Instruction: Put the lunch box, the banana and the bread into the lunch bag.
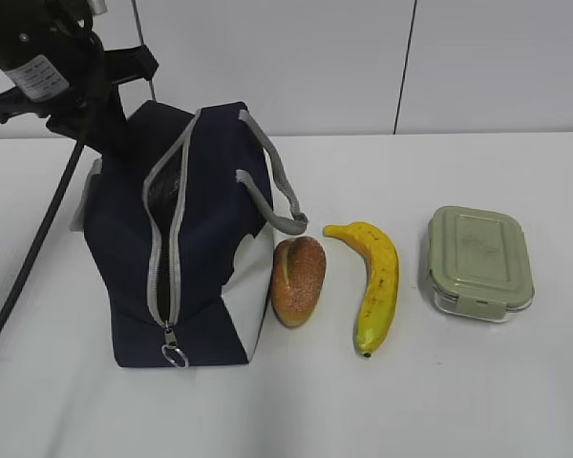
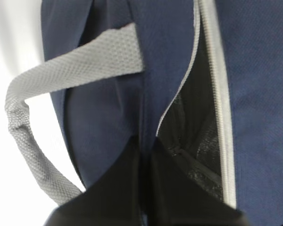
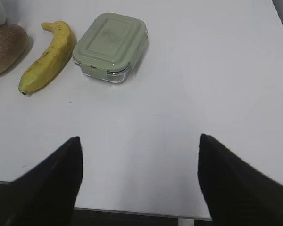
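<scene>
Jaws: left pinched on the bag's zipper edge, right spread wide and empty.

Closed narrowly on the navy fabric beside the grey zipper, the left gripper (image 2: 145, 162) is seen in its wrist view at the lunch bag (image 1: 186, 239), whose zipper is partly parted, dark lining being shown inside. The right gripper (image 3: 137, 155) is held wide above bare bench (image 3: 188, 94), nothing being touched. On the bench, the bread (image 1: 298, 280) is laid just beside the bag's white side panel, the banana (image 1: 374, 281) near it, and the lunch box (image 1: 479, 261), lid on, further right, apart from the banana.
</scene>
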You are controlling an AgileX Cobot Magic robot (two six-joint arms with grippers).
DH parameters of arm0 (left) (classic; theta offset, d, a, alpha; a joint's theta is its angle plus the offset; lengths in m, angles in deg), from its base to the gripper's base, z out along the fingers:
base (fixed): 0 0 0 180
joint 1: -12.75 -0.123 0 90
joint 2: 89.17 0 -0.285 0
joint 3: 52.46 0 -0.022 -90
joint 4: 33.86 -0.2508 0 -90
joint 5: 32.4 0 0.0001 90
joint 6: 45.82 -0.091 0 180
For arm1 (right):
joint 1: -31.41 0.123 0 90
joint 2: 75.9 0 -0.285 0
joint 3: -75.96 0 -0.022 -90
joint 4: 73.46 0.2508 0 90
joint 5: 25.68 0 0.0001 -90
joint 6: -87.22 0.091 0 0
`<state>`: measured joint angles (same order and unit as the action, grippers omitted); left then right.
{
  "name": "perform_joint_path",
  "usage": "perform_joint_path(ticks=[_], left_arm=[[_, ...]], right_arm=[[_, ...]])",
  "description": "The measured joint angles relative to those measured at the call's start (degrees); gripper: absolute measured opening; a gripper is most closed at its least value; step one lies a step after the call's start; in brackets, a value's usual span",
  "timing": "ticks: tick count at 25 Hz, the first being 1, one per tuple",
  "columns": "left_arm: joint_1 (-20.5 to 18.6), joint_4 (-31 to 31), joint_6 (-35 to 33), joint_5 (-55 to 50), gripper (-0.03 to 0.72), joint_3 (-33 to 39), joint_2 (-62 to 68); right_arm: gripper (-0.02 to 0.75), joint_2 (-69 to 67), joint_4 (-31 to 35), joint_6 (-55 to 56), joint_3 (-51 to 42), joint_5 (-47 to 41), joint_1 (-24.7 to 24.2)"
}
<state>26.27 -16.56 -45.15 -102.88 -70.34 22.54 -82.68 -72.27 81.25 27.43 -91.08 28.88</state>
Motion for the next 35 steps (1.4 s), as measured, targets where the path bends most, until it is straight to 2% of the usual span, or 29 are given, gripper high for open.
perform_joint_path(ticks=[7, 11, 15, 24, 28, 31, 32, 35], left_arm=[[0.00, 0.96, 0.00, -0.01, 0.001, 0.00, 0.00], [0.00, 1.05, 0.00, 0.10, 0.001, 0.00, 0.00], [0.00, 1.12, 0.00, 0.14, 0.001, 0.00, 0.00], [0.00, 0.82, 0.00, 0.03, 0.001, 0.00, 0.00], [0.00, 0.69, 0.00, 0.03, 0.001, 0.00, 0.00], [0.00, 0.57, 0.00, 0.03, 0.001, 0.00, 0.00], [0.00, 0.56, 0.00, 0.03, 0.001, 0.00, 0.00], [0.00, 0.56, 0.00, 0.03, 0.001, 0.00, 0.00]], right_arm=[[0.581, 0.00, 0.00, 0.29, 0.10, 0.00, 0.00], [0.581, -0.94, -1.18, 3.75, 1.26, 3.70, 0.00], [0.581, -13.78, -3.46, 12.03, 1.38, 6.09, 0.00], [0.581, -41.34, 1.11, 13.39, 1.38, 18.73, 0.19], [0.581, -52.23, 10.99, 3.38, 1.87, 22.40, -0.56], [0.581, -60.32, 18.89, -7.37, 3.37, 23.34, -4.72], [0.581, -62.80, 24.54, -10.99, 4.58, 23.74, -6.29], [0.581, -68.88, 33.23, -20.03, 7.18, 24.13, -8.54]])
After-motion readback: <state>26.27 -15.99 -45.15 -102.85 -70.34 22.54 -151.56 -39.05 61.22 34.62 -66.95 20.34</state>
